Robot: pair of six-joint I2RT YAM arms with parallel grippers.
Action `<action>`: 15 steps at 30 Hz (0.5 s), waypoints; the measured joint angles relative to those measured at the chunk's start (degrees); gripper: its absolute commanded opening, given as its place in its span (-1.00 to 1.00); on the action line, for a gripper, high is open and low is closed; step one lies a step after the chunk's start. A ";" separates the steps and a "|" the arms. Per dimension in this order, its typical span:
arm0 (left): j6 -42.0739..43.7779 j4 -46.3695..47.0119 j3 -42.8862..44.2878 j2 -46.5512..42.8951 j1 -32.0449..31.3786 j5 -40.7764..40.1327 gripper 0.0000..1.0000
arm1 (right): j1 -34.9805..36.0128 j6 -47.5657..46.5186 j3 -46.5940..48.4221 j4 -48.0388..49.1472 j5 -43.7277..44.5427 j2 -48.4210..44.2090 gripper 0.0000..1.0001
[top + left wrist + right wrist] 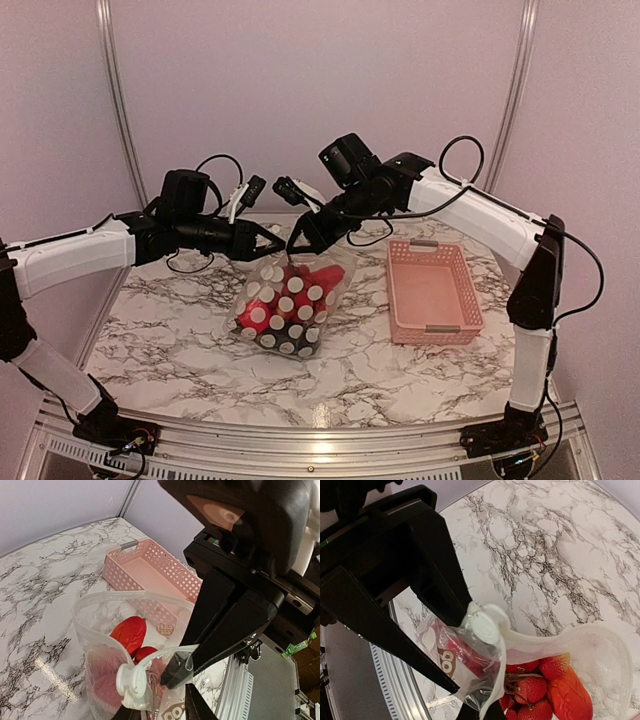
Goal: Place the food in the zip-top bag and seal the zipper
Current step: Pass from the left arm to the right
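Zip-top bag [285, 305], label [447, 666] illegible, is grasped by right pincer [296, 247].

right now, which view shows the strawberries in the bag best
The right wrist view: it looks straight into the open bag, with the strawberries clear. The left wrist view shows only smooth red pieces inside; the top view only red behind dotted plastic.

In the top view, most food [322, 276] is masked by the dotted zip-top bag [285, 305]. In the right wrist view, strawberries [532, 692] are cut off by the lower edge.
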 measured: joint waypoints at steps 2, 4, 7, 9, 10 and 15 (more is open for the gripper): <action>0.00 -0.04 -0.28 -0.33 0.00 0.04 -0.41 | 0.00 -0.31 -0.81 0.83 -1.20 -0.35 -1.00; -0.46 0.00 -0.61 -0.68 0.13 0.04 -0.34 | 0.00 -0.98 -0.92 1.20 -2.23 -0.42 -1.00; -1.44 0.28 -1.16 -1.07 0.72 0.04 -0.08 | 0.00 -1.73 -0.96 1.46 -2.84 -0.46 -1.00; -2.75 0.90 -2.45 -1.84 1.38 0.09 0.02 | 0.00 -2.16 -1.64 1.88 -3.52 -0.79 -1.00; -3.37 1.51 -3.30 -2.27 1.79 0.11 0.03 | 0.02 -2.27 -1.92 1.90 -3.74 -0.96 -1.00; -6.67 6.60 -7.52 -3.65 4.50 2.27 -0.02 | 0.33 -3.08 -2.80 1.88 -5.22 -1.90 -1.00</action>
